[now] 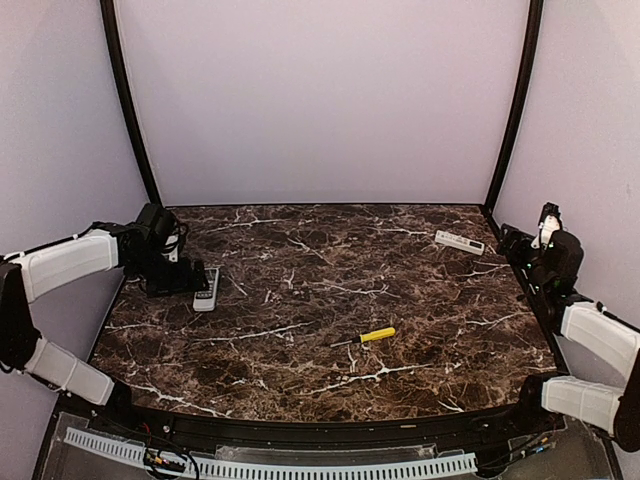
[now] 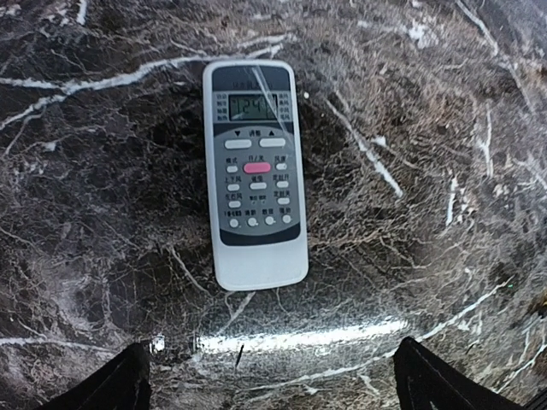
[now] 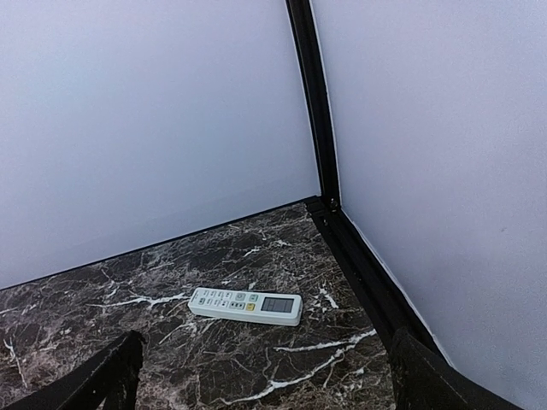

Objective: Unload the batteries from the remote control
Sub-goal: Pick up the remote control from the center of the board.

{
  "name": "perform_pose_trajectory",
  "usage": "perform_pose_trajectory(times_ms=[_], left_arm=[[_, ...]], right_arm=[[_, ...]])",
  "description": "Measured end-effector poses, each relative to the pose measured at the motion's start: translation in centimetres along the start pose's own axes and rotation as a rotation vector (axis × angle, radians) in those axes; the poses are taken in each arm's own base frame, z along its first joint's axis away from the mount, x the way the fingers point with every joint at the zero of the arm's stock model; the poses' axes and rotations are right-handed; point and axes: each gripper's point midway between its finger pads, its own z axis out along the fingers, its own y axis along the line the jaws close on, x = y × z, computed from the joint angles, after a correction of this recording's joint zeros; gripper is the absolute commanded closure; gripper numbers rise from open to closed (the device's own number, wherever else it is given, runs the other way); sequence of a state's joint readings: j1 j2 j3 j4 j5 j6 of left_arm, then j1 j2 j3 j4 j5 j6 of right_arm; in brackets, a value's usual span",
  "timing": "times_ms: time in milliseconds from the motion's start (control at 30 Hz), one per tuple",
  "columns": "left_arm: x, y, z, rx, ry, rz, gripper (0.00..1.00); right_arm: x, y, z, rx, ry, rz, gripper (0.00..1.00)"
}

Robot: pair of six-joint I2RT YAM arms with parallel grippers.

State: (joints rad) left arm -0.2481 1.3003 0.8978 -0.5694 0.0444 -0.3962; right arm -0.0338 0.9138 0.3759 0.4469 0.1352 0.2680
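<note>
Here, left remote (image 2: pixel 255 175) and right remote (image 3: pixel 246 306) lie buttons-up, backs hidden; left gripper (image 2: pixel 272 369), right gripper (image 3: pixel 265 363) spread apart, empty

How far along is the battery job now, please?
Done: nothing that I can see. The left remote and the right remote lie buttons up; no batteries are out. In hand: nothing; the left hand is open, pointing at the left remote, the right hand open, facing the right remote. Left: everything; the screwdriver lies untouched.
</note>
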Motion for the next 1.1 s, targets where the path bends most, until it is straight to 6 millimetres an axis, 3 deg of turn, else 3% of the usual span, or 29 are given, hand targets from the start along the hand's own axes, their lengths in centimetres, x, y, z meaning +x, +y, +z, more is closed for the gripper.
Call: perform_pose_trajectory(times_ms=[333,500,600,800,1100], left_arm=[[0.8,-0.1,4.7,-0.081,0.195,0.125,0.01],[2.0,0.1,6.6,-0.102,0.262,0.146,0.07],[2.4,0.1,7.1,-0.108,0.281,0.159,0.10],[0.8,0.1,7.4,-0.140,0.252,0.183,0.17],[0.7,0.7,8.7,-0.185,0.272,0.193,0.24]], right_arm=[[0.5,-0.1,0.2,0.004,0.018,0.001,0.01],[0.5,-0.1,0.2,0.004,0.018,0.001,0.01],[0.6,-0.1,0.2,0.005,0.019,0.002,0.02],[0.6,-0.2,0.2,0.007,0.020,0.001,0.02],[0.4,-0.4,0.1,0.019,0.012,0.003,0.02]])
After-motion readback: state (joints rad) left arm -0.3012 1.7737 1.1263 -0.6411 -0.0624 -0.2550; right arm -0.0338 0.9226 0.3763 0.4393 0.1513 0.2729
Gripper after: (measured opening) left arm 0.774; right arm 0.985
